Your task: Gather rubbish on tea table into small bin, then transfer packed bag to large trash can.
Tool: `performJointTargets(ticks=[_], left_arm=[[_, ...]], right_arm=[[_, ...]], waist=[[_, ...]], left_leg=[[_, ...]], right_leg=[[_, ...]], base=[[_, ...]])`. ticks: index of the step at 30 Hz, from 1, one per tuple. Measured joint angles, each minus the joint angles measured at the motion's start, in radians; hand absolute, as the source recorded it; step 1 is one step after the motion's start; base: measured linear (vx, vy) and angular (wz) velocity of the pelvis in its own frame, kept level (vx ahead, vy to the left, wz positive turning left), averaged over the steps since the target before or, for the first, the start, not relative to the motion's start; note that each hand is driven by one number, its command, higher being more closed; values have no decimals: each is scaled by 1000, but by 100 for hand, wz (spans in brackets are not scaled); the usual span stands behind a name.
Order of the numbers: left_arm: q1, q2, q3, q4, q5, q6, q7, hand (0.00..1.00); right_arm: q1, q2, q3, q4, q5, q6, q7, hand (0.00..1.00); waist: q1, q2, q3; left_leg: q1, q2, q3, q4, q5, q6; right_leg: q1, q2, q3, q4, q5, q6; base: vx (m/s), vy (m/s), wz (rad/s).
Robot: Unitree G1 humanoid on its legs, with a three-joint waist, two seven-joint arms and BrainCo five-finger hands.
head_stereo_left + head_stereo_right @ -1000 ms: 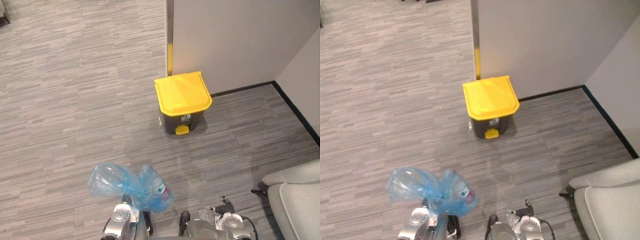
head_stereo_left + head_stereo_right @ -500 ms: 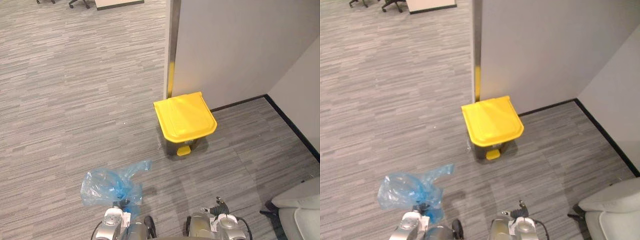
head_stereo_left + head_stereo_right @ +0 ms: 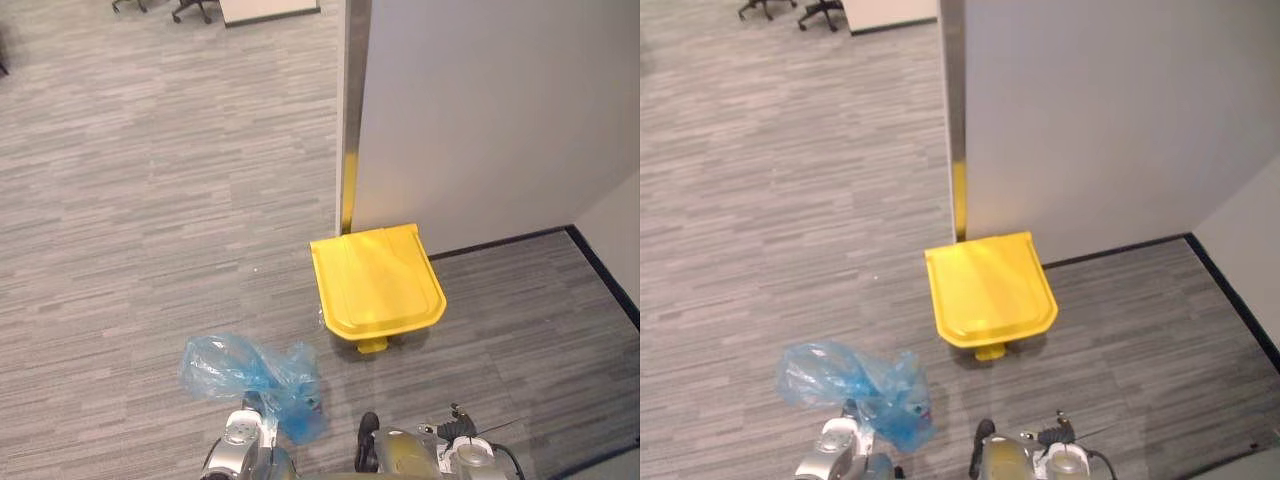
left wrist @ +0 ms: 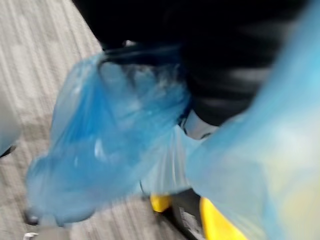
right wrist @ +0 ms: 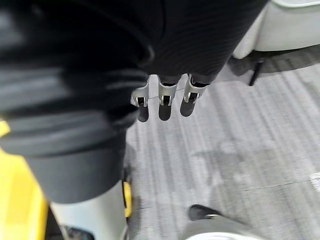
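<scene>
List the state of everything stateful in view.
Yellow-lidded dark pedal bin: lid shut, upright on the floor by the wall corner.
Translucent blue plastic rubbish bag: bunched, something inside, carried off the floor at the left hand.
Right hand: open, empty.
</scene>
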Motion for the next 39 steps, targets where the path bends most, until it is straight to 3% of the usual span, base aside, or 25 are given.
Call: performJointTargets(ticks=[2,3,4,7,10,19,22,25,26,27,28,29,30,32,33,34,38,39], left_arm=[[2,-1,-1,1,1,3,0,100],[3,5,-3,9,1,3,1,100],[8,18,-7,18,1,3,1,100],[9,39,-9,21,2,3,0,100],[13,48,-9,22,13,3,1,100],[35,69,-8,22,20,3,4,100],[35,68,-8,22,19,3,4,100],[29,64,-7,22,19,3,5,100],[27,69,-7,23,18,2,7,100],[25,70,-7,24,18,2,9,100],[22,72,-6,25,18,2,9,100],[14,73,-5,35,18,2,10,100],[-4,72,-5,47,18,2,12,100],[-4,70,0,50,18,2,14,100],[-15,45,-1,50,18,1,16,100],[-26,37,-1,50,18,1,16,100],[-42,34,2,31,19,-1,21,100],[-45,34,3,18,20,-5,22,100]], right_arm=[[1,-2,-2,4,0,1,0,0],[-1,-10,-6,10,0,2,-2,0],[7,2,-5,7,0,0,0,0],[12,27,-5,9,0,1,0,0],[9,32,2,9,0,0,1,0],[-13,32,12,33,-3,3,2,0],[-28,31,22,30,-11,6,3,0],[-43,28,16,29,-9,6,5,0],[-60,28,20,29,-13,6,5,0],[-56,31,22,30,-13,6,5,0],[-62,31,22,30,-13,6,5,0],[-70,32,21,26,-13,7,4,0],[-70,31,19,24,-13,8,2,0],[-59,34,20,24,-15,15,0,0],[-62,25,16,12,-18,18,0,0],[-63,22,2,-11,-19,20,-1,0],[-34,25,-12,-58,-20,20,-2,0],[-25,24,-12,-66,-21,19,0,0]], waist=[[10,7,-4],[11,20,-12],[10,3,-28],[7,-30,-44],[7,-29,-48],[11,-18,-53],[11,-29,-46],[1,-30,-32],[-5,-25,-19],[-4,-36,-12],[-4,-41,-8],[-3,-47,1],[-8,-64,30],[-5,-88,48],[10,-55,74],[1,-43,90],[6,-41,96],[8,-36,83]], left_leg=[[-8,-26,-23,-182,65,8],[-1,-30,-37,-262,161,-2],[10,-47,-27,-284,169,5],[50,-82,5,-346,175,15],[84,-101,32,-390,181,25],[118,-109,74,-441,179,30],[124,-127,101,-395,130,51],[159,-126,101,-384,94,75],[177,-113,96,-370,71,77],[179,-106,80,-345,45,80],[179,-103,75,-337,38,78],[181,-99,65,-325,29,73],[187,-92,44,-279,1,60],[190,-92,29,-210,-37,26],[188,-60,12,-153,-72,0],[190,-50,-1,-140,-76,-1],[206,-34,-54,-105,-95,-1],[213,-21,-72,-103,-123,-18]], right_leg=[[0,-1,27,1,3,29],[-3,15,62,0,-2,56],[2,5,88,-26,17,84],[28,-16,116,-92,42,108],[35,-24,142,-123,55,117],[23,-11,201,-133,65,119],[-54,-37,246,35,-3,153],[-138,-55,242,227,-20,199],[-164,-50,226,271,-35,194],[-193,-41,217,246,-31,190],[-208,-37,217,226,-17,191],[-229,-32,212,157,30,184],[-229,-33,175,-13,137,174],[-172,-49,143,-63,199,159],[-159,-29,128,-38,254,120],[-170,-27,120,14,217,107],[-200,-40,93,212,67,90],[-217,-41,83,275,16,89]], base=[[148,165,-47],[161,166,-40],[151,169,-38],[98,153,-22],[45,96,-25],[44,23,-22],[15,61,-35],[-12,42,-11],[-39,36,-6],[0,0,0],[52,-9,10],[171,-70,39],[192,-95,50],[241,-151,30],[308,-180,12],[249,-134,12],[185,-131,35],[185,-92,31]])
